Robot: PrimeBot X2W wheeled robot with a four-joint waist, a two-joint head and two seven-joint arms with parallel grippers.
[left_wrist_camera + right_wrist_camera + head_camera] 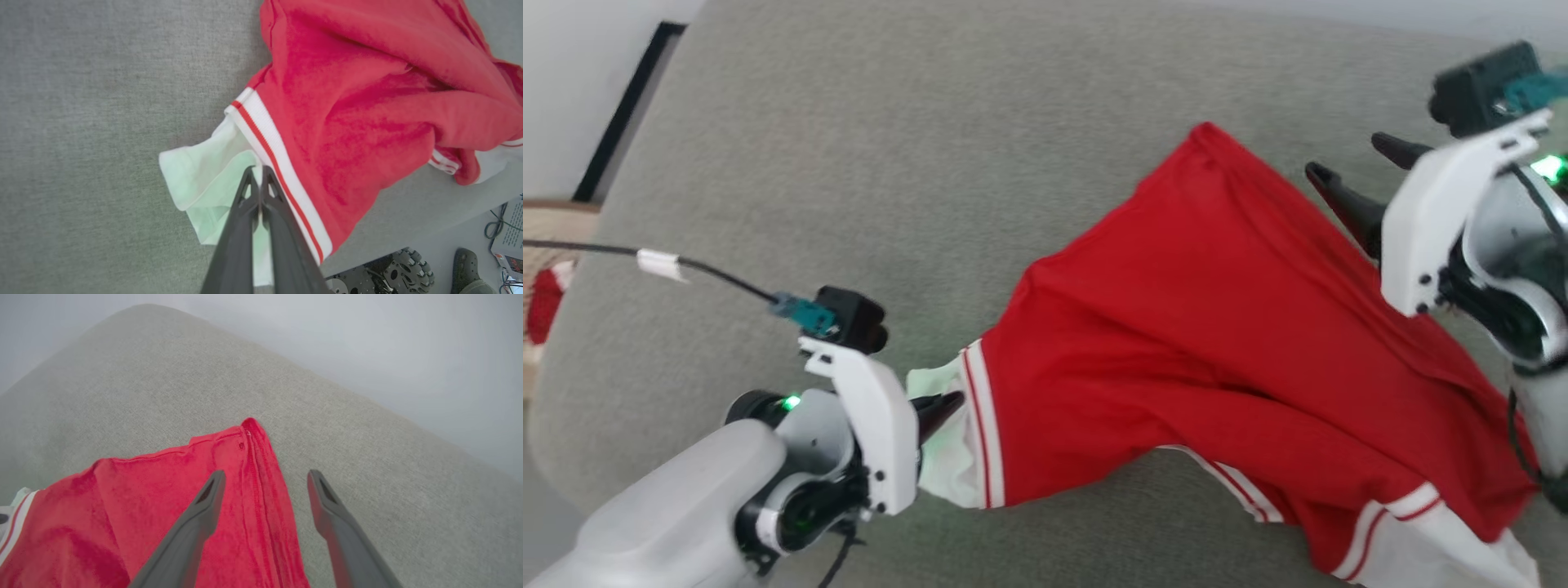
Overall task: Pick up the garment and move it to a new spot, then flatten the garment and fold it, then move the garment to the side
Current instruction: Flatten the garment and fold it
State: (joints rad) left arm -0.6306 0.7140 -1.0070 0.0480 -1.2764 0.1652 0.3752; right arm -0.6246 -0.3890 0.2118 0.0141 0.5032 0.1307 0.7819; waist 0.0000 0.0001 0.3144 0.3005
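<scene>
While the left pincer at the lower left of the head view is clamped shut on a white cuff, the large bright red soft fabric garment lies spread across a grey-green woven upholstered surface, running from that cuff towards the lower right corner and up to a red tip near the upper middle. In the left wrist view the two dark fingers of the left pincer meet with pale white cloth pinched between them, just beside the cuff's white band and its thin red stripe, and the garment bunches into folds towards the upper right. At the upper right of the head view the right pincer stands wide, gripping nothing, its fingers just beside the garment's red edge. The right wrist view shows that pincer with one finger over the garment and the other over the bare surface; neither touches the cloth.
</scene>
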